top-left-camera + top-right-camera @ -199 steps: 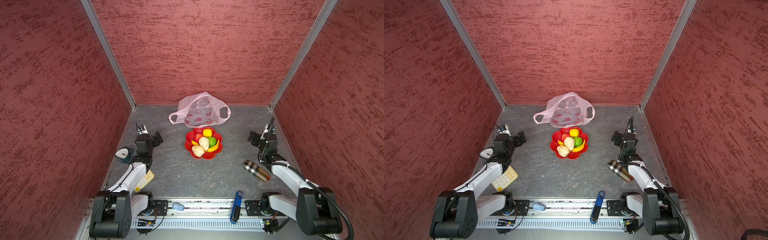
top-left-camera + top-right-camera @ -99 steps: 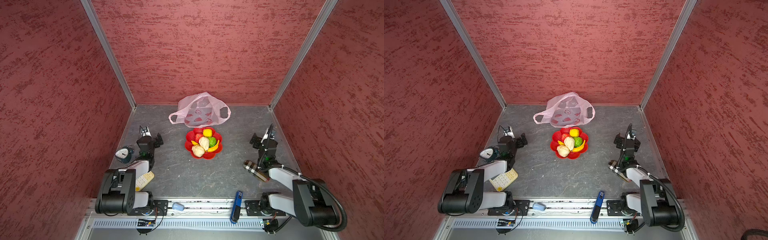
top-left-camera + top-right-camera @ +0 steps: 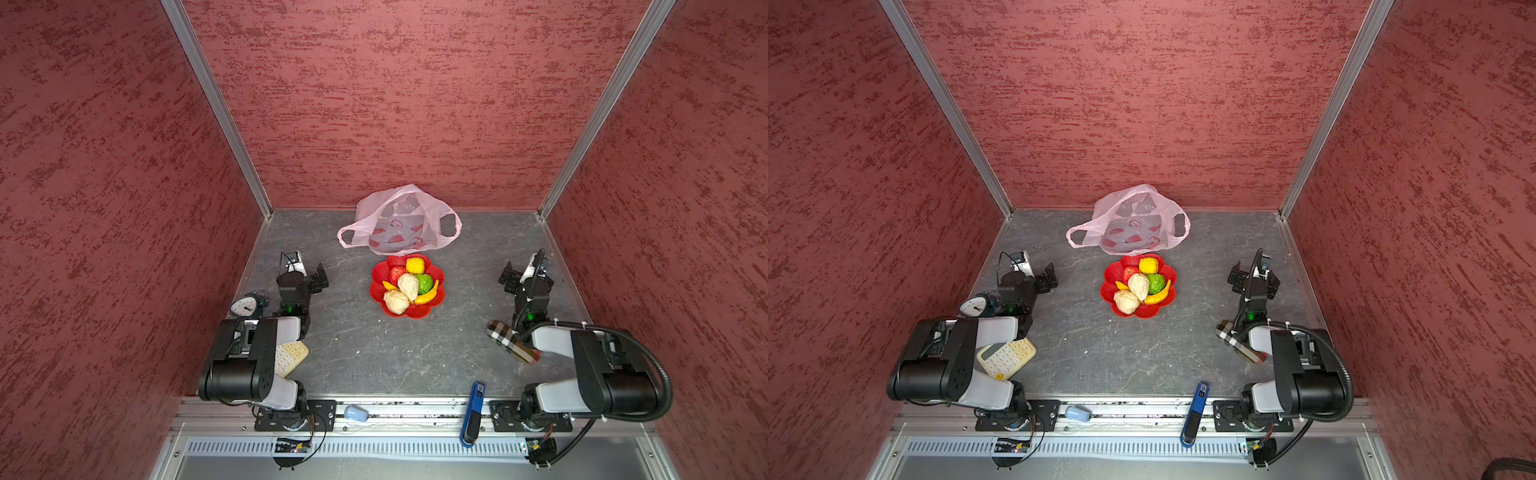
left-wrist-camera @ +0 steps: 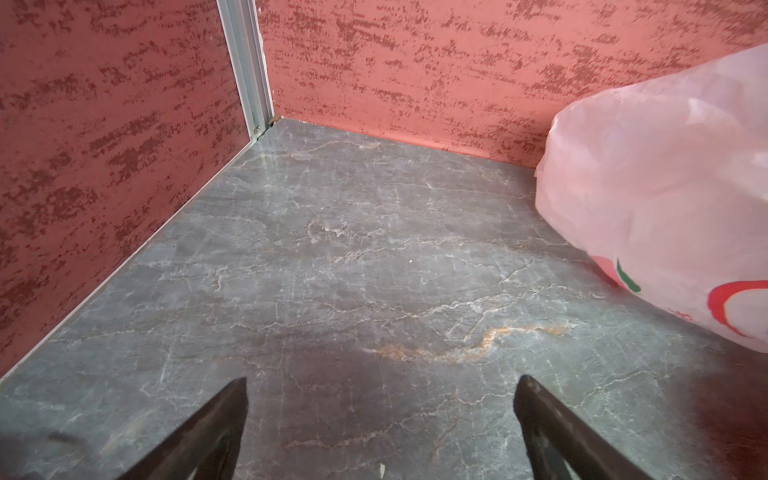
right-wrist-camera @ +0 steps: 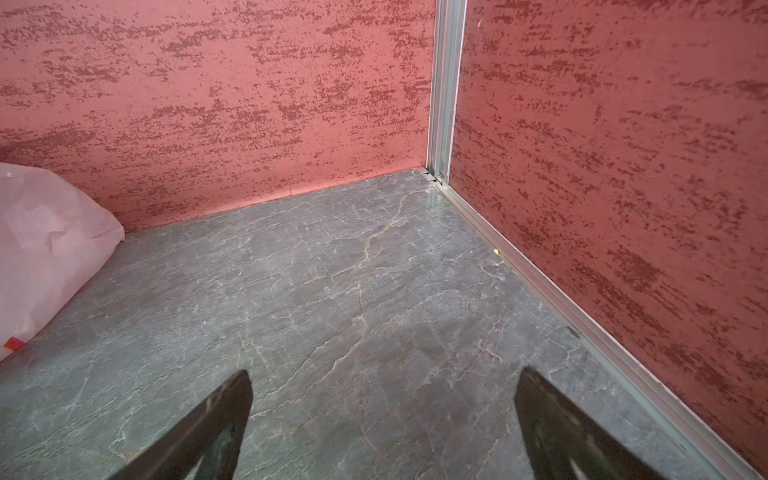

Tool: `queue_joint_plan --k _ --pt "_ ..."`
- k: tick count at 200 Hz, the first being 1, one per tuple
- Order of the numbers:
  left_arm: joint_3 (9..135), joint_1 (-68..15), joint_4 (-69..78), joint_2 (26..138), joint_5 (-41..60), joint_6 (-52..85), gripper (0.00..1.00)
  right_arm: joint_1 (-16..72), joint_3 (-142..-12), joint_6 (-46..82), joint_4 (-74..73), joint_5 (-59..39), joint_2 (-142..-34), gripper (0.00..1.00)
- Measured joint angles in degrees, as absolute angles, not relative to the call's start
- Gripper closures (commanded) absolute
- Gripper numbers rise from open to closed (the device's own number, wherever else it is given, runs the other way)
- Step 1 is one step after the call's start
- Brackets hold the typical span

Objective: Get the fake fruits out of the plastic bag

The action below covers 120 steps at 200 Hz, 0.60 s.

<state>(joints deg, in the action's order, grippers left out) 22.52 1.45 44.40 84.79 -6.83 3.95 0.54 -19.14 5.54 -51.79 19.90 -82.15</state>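
Seven fake fruits [image 3: 395, 301] are counted in both top views, all heaped in one red flower-shaped dish [image 3: 415, 312]: one red apple [image 3: 397, 273], one yellow round fruit [image 3: 414, 265], one green round fruit [image 3: 424, 282], two yellow bananas [image 3: 430, 293] and two beige lumpy ones [image 3: 408, 286]. The dish is set between the two grippers, well apart from either pair of fingers. The right-hand banana's long axis is laid diagonally, its far tip turned toward the right gripper's side.

One plastic bag [image 3: 399, 224] is slumped against the back wall, just beyond the dish's far rim. Its long axis is laid crosswise, with one of its two loop handles turned out toward each gripper's side. In each wrist view it is seen ahead of the fingertips and off to the inner side, clear of them.

The left gripper [image 4: 380, 386] and the right gripper [image 5: 382, 380] are both spread wide, with nothing held; only bare grey tabletop [image 4: 332, 257] is seen between the fingers.
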Motion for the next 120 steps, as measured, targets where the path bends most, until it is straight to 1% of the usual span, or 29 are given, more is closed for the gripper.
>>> queue_joint_plan --k 34,120 --pt "20.8 1.45 50.37 87.15 -5.32 3.31 0.0 0.49 -18.59 5.3 -55.53 19.68 -84.79 0.01" --pt "19.94 1.45 51.96 87.77 -4.25 2.7 0.0 0.25 -13.82 4.89 -63.44 18.7 -84.75 0.01"
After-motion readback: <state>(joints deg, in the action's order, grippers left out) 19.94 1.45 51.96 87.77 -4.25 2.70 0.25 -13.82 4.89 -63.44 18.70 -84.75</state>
